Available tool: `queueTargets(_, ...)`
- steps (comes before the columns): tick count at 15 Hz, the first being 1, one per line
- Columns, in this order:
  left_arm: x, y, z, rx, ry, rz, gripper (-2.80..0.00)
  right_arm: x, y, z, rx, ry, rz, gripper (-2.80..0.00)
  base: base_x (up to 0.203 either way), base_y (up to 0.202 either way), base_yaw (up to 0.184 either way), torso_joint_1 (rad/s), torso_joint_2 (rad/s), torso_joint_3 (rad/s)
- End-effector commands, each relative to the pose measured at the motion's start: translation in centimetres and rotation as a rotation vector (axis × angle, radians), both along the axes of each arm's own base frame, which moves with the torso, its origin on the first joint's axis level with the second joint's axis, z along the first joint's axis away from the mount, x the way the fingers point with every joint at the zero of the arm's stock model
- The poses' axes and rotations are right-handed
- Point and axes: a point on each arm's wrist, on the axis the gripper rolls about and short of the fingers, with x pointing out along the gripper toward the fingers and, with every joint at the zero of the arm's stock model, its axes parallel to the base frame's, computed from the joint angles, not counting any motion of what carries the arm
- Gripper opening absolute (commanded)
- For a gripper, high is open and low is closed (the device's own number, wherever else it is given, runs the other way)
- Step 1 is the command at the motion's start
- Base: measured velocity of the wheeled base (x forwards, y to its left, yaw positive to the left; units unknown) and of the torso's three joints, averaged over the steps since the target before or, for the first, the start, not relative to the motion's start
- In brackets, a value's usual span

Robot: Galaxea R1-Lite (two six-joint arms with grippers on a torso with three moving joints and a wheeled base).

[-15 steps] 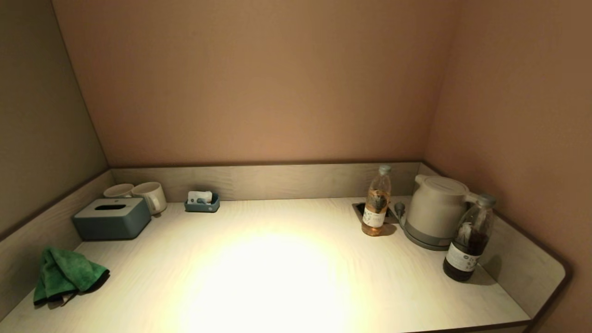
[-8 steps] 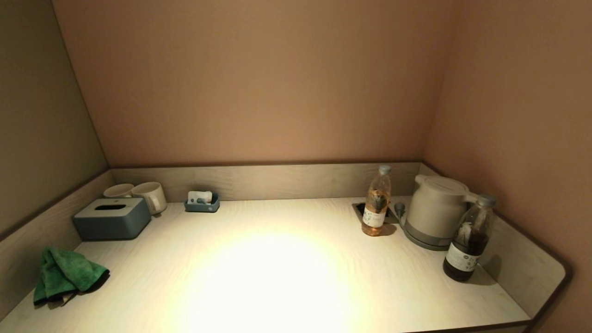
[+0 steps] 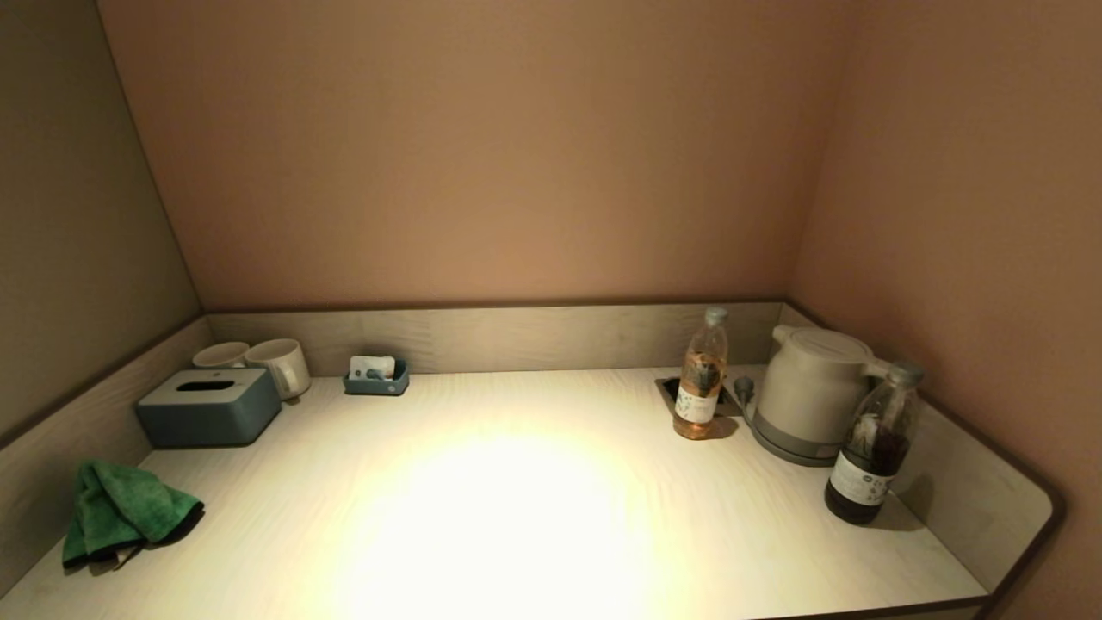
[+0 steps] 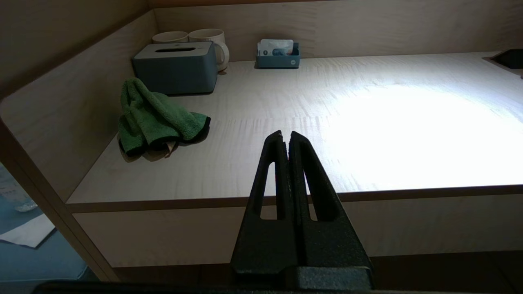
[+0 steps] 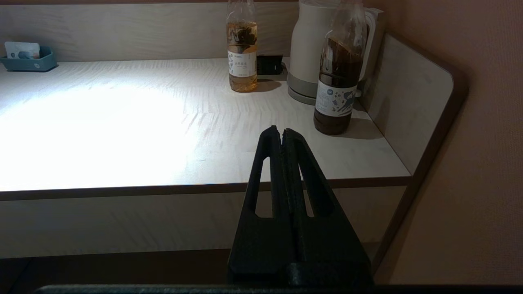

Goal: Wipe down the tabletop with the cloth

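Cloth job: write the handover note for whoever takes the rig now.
Left gripper: shut, empty, held off the table's front edge.
Right gripper: shut, empty, held off the front edge on the right side.
Cloth: bunched at the table's front left, by the side panel, untouched.
Done: nothing visible.
Left: open the left gripper, grasp the cloth, wipe the tabletop, minding the bottles and kettle at the right.

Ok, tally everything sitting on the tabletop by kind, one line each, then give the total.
Cloth: 1
Tissue box: 1
Mugs: 2
Small blue tray: 1
Bottles: 2
Kettle: 1
Total: 8
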Motion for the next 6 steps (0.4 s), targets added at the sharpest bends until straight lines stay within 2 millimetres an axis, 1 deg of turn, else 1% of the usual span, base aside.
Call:
queueTargets(1, 0.00, 0.00, 0.00, 0.000, 0.000, 0.001, -2.80, 0.01, 0.00, 0.01, 0.000, 0.001, 0.001, -2.80, 0.000, 0.000, 0.000, 0.000, 0.00, 0.000)
queueTargets(6, 0.00, 0.00, 0.00, 0.000, 0.000, 0.001, -2.80, 0.01, 0.00, 0.01, 0.000, 0.001, 0.001, -2.80, 0.000, 0.000, 0.000, 0.000, 0.00, 0.000)
